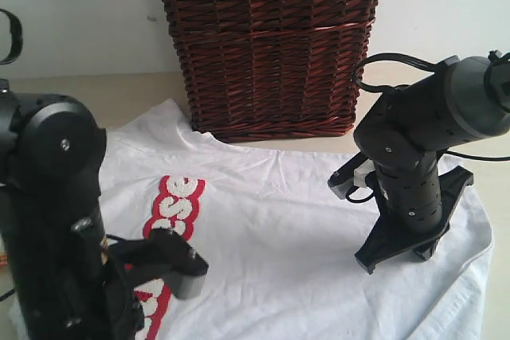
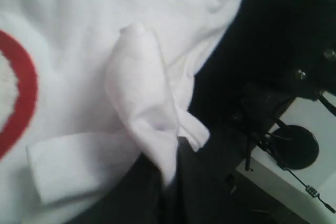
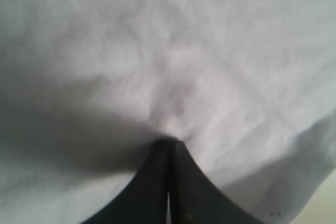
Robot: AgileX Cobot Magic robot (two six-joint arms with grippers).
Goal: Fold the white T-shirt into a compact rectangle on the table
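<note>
The white T-shirt (image 1: 319,220) lies spread before the wicker basket (image 1: 271,45). The left gripper (image 2: 170,182) grasps a raised fold of it; the right gripper (image 3: 169,145), clenched, nips a pucker

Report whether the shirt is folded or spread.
Mostly spread: the shirt lies flat on the table, one edge bunched at the left gripper.

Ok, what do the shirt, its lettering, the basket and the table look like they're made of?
The white T-shirt: soft matte knit, probably cotton; it creases and bunches easily. The lettering: fuzzy white pile edged in red, maybe flocked. The basket: dark brown woven wicker, slightly glossy. The table: smooth pale beige, matte; material unclear.
</note>
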